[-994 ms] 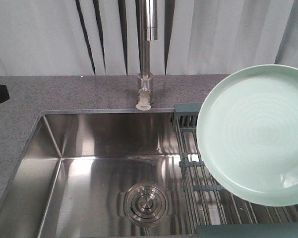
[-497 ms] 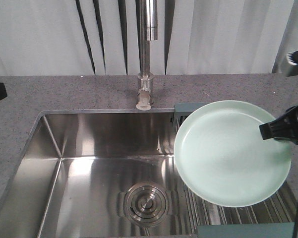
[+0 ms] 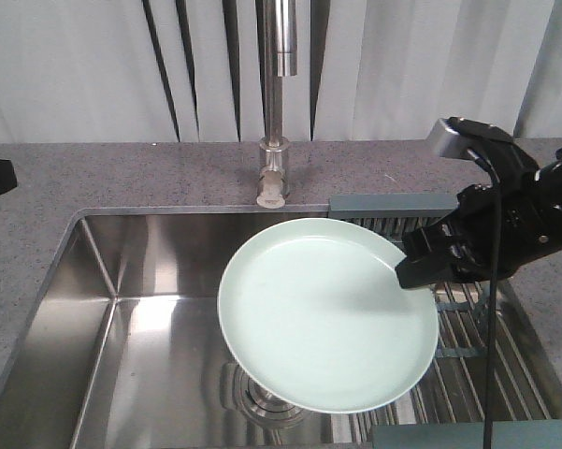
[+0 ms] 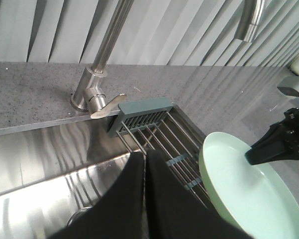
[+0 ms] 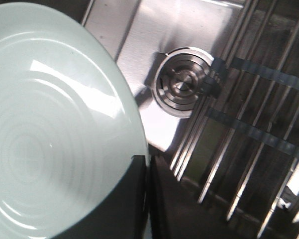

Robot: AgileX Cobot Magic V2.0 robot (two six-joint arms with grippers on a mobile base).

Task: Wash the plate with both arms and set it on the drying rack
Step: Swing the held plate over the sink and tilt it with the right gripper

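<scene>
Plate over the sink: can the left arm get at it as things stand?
Probably yes: the plate hangs in the right claw with its opposite rim bare, and nothing stands between it and the left claw.

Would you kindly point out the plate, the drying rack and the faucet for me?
plate point(image 3: 323, 318): front view, middle of its pale green face.
drying rack point(image 3: 374, 203): front view, its grey-blue far end bar.
faucet point(image 3: 275, 103): front view, the upright steel pipe.

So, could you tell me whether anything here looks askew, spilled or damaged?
Nothing stands out: the plate is intact, held by its rim in the jaws of the right arm above the sink, and the drying rack lies straight.
</scene>
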